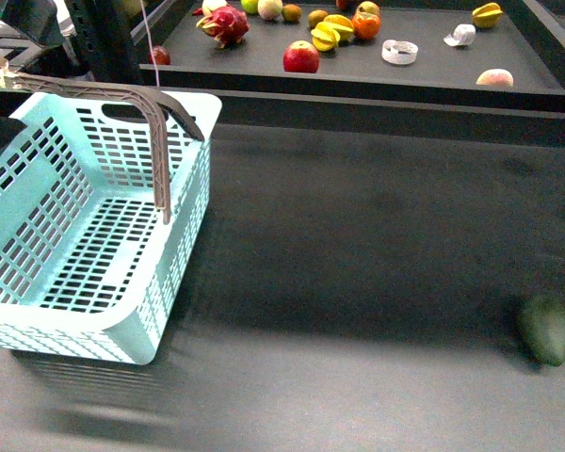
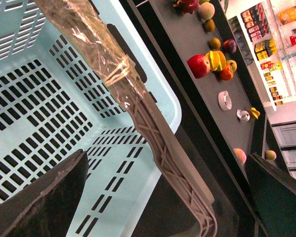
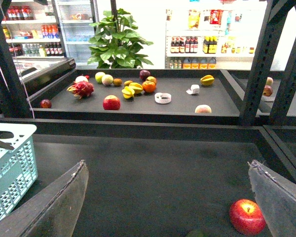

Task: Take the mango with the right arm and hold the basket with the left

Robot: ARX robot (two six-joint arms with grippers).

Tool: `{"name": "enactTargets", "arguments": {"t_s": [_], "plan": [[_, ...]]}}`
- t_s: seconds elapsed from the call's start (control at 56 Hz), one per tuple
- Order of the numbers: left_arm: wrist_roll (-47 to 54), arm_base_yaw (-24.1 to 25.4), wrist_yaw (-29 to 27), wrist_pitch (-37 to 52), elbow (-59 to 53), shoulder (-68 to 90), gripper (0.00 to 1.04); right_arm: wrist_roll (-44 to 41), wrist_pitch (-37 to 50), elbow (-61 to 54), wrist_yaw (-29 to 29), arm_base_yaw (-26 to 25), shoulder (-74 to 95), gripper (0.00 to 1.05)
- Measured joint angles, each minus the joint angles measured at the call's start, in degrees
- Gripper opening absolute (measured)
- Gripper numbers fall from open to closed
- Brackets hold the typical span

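Left fingers (image 2: 42,200) gape astride the handle (image 2: 119,69) of the basket (image 2: 160,98) (not clamped); right fingers (image 3: 54,210) spread wide, holding nothing.

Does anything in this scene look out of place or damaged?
Two things. The handle of the basket is wrapped in crinkled clear film. A dark green fruit and a red apple lie on the near table, apart from the fruit on the back shelf.

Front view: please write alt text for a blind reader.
A light turquoise slotted basket stands at the left of a dark table, one grey-brown handle raised. A dark green oval fruit lies at the lower right; a shelf behind holds a red apple and other fruit.
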Motion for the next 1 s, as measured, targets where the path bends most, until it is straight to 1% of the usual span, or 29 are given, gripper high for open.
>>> {"name": "enactTargets", "arguments": {"t_s": [0.285,0.446,0.482,0.5,0.553,0.571,0.642,0.66,0.678,0.749,0.874,0.946,0.999], "plan": [[-2.4,1.4,0.2,-4.0,12.1,10.4,0.99,0.0,0.0,0.0,0.0,0.0,0.0,0.97],[-2.6,1.9,0.2,-5.2,15.7,13.7,0.99,0.0,0.0,0.0,0.0,0.0,0.0,0.97],[-2.6,1.9,0.3,-5.4,16.2,14.1,0.93,0.0,0.0,0.0,0.0,0.0,0.0,0.97],[-2.6,2.0,0.3,-5.6,16.5,14.4,0.88,0.0,0.0,0.0,0.0,0.0,0.0,0.97],[-2.6,2.0,0.4,-5.9,16.9,14.8,0.77,0.0,0.0,0.0,0.0,0.0,0.0,0.97],[-2.6,2.0,0.6,-5.9,16.9,14.8,0.75,0.0,0.0,0.0,0.0,0.0,0.0,0.97],[-2.5,1.9,0.8,-5.9,17.0,14.9,0.61,0.0,0.0,0.0,0.0,0.0,0.0,0.97],[-2.4,1.9,0.8,-5.9,17.0,14.9,0.56,0.0,0.0,0.0,0.0,0.0,0.0,0.97],[-2.3,1.9,0.8,-5.9,17.0,14.9,0.54,0.0,0.0,0.0,0.0,0.0,0.0,0.97],[-1.8,1.9,0.4,-6.4,17.2,14.9,0.40,0.0,0.0,0.0,0.0,0.0,0.0,0.97],[-5.3,1.9,1.3,-6.4,17.4,14.6,0.22,0.0,0.0,0.0,0.0,0.0,0.0,0.97],[-5.6,1.7,2.1,-6.6,17.0,13.8,0.15,0.0,0.0,0.0,0.0,0.0,0.0,0.97],[-3.9,1.2,2.1,-6.8,15.9,12.7,0.11,0.0,0.0,0.0,0.0,0.0,0.0,0.97]]}}
